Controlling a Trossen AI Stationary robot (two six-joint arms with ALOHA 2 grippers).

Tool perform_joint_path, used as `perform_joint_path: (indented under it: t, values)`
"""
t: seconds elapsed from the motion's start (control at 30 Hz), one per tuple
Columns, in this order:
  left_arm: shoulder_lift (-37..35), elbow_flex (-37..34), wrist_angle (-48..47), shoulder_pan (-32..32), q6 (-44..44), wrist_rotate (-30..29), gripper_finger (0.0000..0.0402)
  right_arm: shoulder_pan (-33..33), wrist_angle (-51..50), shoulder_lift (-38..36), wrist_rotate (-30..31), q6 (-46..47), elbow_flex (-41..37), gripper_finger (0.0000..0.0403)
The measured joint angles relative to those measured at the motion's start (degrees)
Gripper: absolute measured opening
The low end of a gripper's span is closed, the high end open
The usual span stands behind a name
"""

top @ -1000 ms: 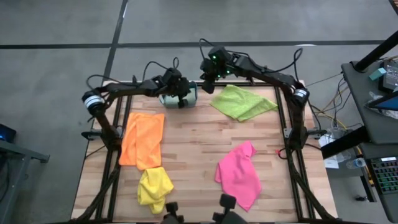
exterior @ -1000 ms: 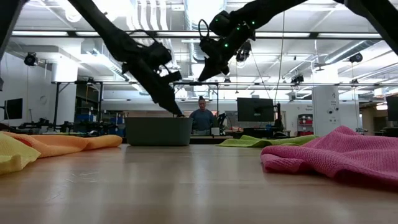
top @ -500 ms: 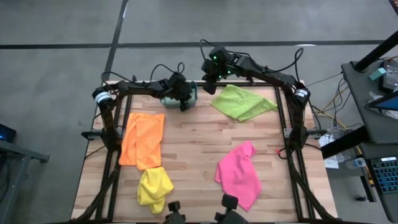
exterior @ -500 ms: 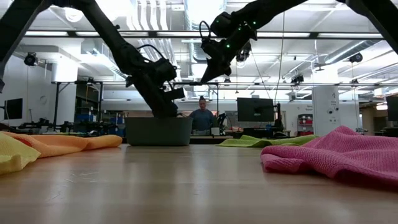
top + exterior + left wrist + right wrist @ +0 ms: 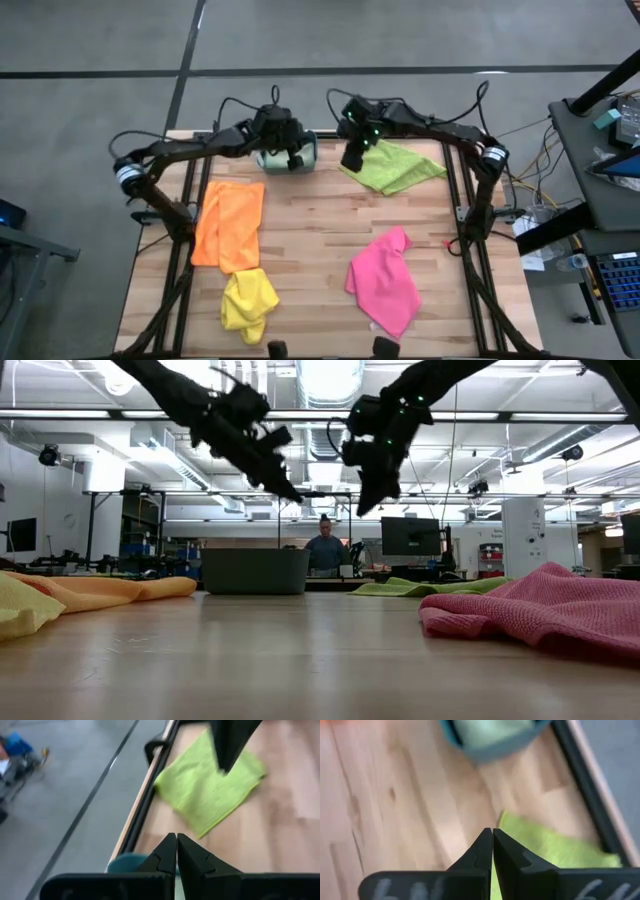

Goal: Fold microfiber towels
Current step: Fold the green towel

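Left gripper (image 5: pixel 293 160), jaws closed and empty, hangs above the bin (image 5: pixel 310 152) at upper centre; right gripper (image 5: pixel 352 160), closed too, over the lime towel (image 5: pixel 395 166).

Probably a robotics lab: exposed ceiling ducts (image 5: pixel 318 380), monitors (image 5: pixel 412 535), equipment racks (image 5: pixel 120 520) and a person (image 5: pixel 324 550) beyond the table (image 5: pixel 300 650).
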Motion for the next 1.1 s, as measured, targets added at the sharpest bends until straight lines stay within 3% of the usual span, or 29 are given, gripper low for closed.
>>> perform_joint_path:
  t: [0.2, 0.43, 0.67, 0.87, 1.1]
  values:
    - [-5.56, -2.79, 0.84, -6.29, -0.13, 0.02, 0.0000, 2.71, 4.23, -3.63, 4.19, 5.67, -12.47, 0.0009]
    - [-8.62, -5.51, 1.95, -13.22, -2.93, 0.02, 0.0000, 4.74, 3.84, -5.05, 7.36, 13.78, -20.81, 0.0019]
    - [-8.79, -7.67, 3.99, -17.28, -3.01, 0.01, 0.0000, 5.11, 4.93, -4.81, 7.54, 16.76, -24.79, 0.0103]
    - [-8.79, -7.68, 4.77, -18.50, -3.22, 0.00, 0.0000, 5.11, 13.14, -4.79, 12.03, 17.55, -28.97, 0.0176]
    - [-8.79, -7.69, 5.54, -18.78, -4.59, -0.02, 0.0000, 5.11, 19.24, -4.71, 12.11, 17.51, -32.83, 0.0198]
